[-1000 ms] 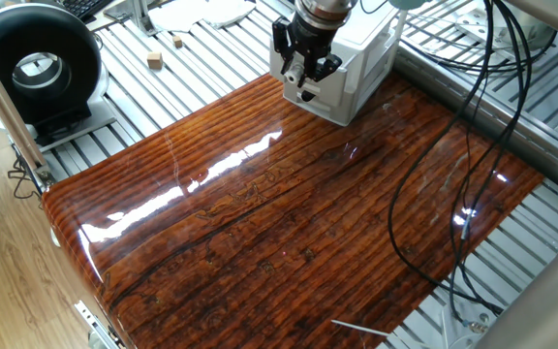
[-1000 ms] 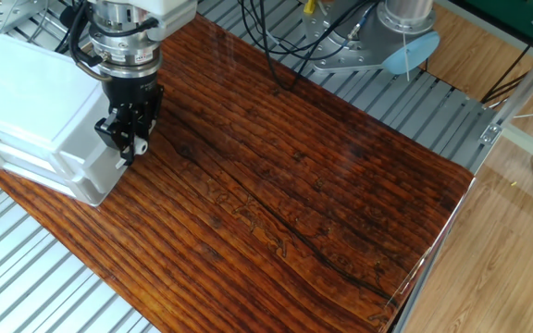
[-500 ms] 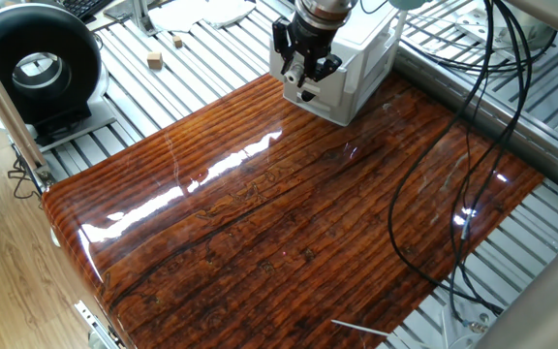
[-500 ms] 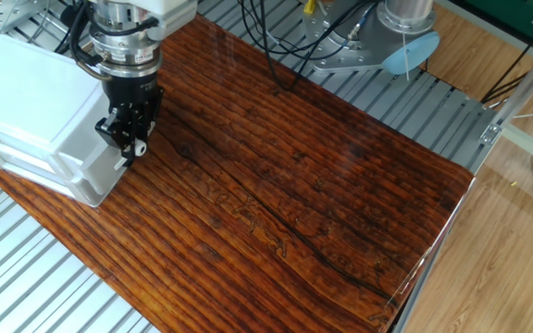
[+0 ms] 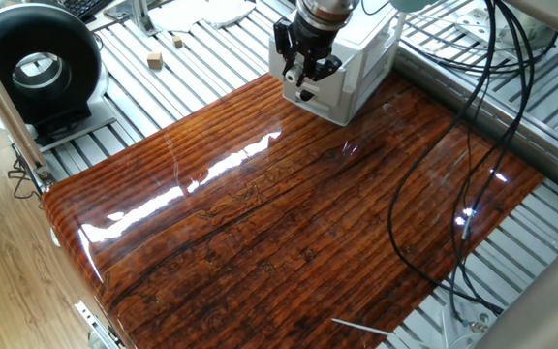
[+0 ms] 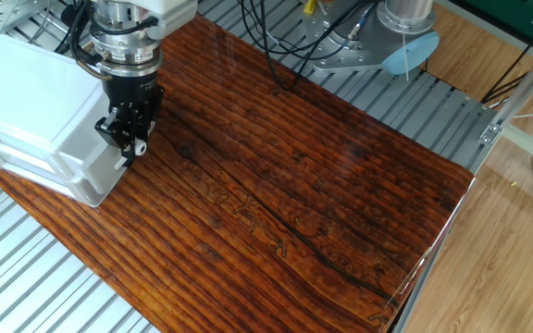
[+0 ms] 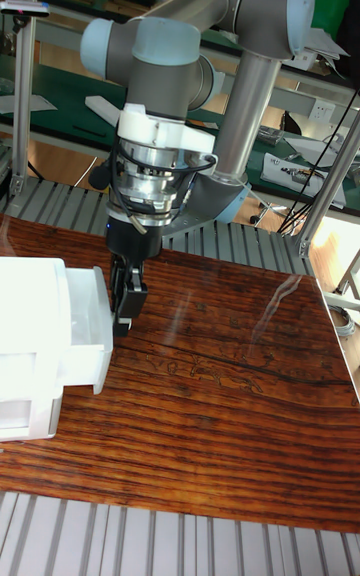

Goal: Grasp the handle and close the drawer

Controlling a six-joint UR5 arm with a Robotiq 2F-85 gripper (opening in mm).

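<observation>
The white box-shaped cabinet [image 5: 364, 53] stands at the far edge of the wooden table top [image 5: 289, 223]. In the tall fixed view its upper drawer [image 7: 88, 308] sticks out a little from the cabinet [image 7: 30, 336]. My gripper [image 5: 305, 82] points down right against the drawer front, and its black fingers [image 6: 123, 129] stand close together around the small pale handle [image 5: 304, 94], of which only a white bit shows. From the side my gripper [image 7: 122, 314] touches the drawer front. The lower drawer's knob is hidden.
A black round device [image 5: 37, 68] sits at the left on the metal slats, with two small wooden blocks [image 5: 154, 60] near it. Black cables [image 5: 453, 165] hang over the table's right side. The arm's base [image 6: 405, 28] is at the near right, beside the table.
My gripper has not moved; nothing visibly differs.
</observation>
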